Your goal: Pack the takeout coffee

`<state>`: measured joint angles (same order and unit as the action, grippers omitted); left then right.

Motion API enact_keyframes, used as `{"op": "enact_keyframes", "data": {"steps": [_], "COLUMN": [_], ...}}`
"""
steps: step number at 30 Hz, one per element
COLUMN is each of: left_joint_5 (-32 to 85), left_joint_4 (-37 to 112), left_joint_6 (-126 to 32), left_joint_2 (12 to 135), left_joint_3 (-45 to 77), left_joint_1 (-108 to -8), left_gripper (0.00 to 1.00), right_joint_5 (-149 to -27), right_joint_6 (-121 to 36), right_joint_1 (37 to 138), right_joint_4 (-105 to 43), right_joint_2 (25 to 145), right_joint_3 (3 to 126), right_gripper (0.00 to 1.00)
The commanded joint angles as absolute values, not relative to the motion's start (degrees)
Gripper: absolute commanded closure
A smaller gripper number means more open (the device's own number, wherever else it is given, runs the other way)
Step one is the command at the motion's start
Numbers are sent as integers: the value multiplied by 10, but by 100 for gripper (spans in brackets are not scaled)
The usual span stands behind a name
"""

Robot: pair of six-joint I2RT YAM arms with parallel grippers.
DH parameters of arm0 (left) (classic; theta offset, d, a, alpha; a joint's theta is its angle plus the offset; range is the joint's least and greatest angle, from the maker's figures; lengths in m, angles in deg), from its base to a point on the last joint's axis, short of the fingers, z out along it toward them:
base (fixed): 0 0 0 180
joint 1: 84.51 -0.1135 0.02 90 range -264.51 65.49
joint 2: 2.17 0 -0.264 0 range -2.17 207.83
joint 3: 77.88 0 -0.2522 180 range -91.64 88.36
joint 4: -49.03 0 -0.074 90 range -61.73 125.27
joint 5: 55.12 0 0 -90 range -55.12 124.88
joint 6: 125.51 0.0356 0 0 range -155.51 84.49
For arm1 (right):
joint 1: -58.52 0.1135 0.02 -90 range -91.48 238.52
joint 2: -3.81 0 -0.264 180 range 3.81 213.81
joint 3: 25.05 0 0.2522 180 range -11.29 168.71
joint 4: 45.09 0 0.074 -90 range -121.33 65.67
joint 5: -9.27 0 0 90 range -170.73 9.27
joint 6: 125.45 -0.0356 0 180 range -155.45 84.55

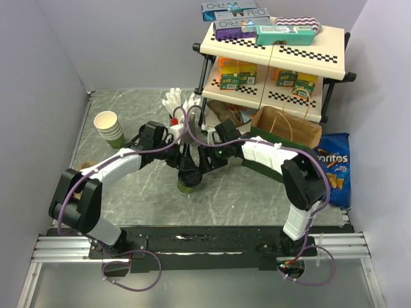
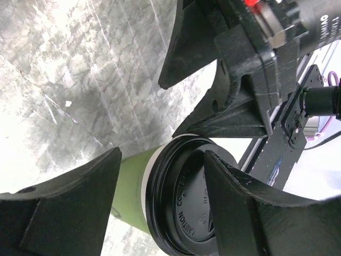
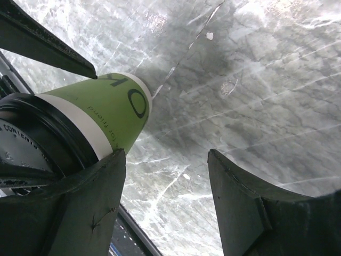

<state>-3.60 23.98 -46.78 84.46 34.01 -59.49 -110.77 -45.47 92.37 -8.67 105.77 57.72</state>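
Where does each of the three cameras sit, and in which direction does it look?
Top external: fixed above and behind the arm bases, looking down over the table; both arms show whole, meeting at the takeout coffee.
Left wrist: on the left arm, looking along the open left tool at the cup's black lid; the right tool shows beyond.
Right wrist: on the right arm, looking past the open right tool at the table; the cup stands left of it.
Shared: both wrist views show the cup and the other arm's tool.
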Motion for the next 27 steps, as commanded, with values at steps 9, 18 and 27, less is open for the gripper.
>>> {"op": "enact_keyframes", "data": {"steps": [9, 18, 27], "left_joint_5": [-47, -62, -77], "left_joint_4": [248, 238, 180], "left_joint_6": [-440, -420, -407], "left_joint_2": [799, 767, 716], "left_joint_3": [358, 368, 352], "left_joint_1": [-602, -623, -660], "left_gripper": [32, 31, 28], "right_joint_5": [-1136, -1141, -1141], "right_joint_6": [-470, -472, -470], "right_joint_1": [920, 921, 922], "right_joint_4": [-101, -99, -97], "right_joint_2": [1070, 1076, 1074], "right_joint_3": [593, 604, 603], "right_gripper": [30, 30, 30]}}
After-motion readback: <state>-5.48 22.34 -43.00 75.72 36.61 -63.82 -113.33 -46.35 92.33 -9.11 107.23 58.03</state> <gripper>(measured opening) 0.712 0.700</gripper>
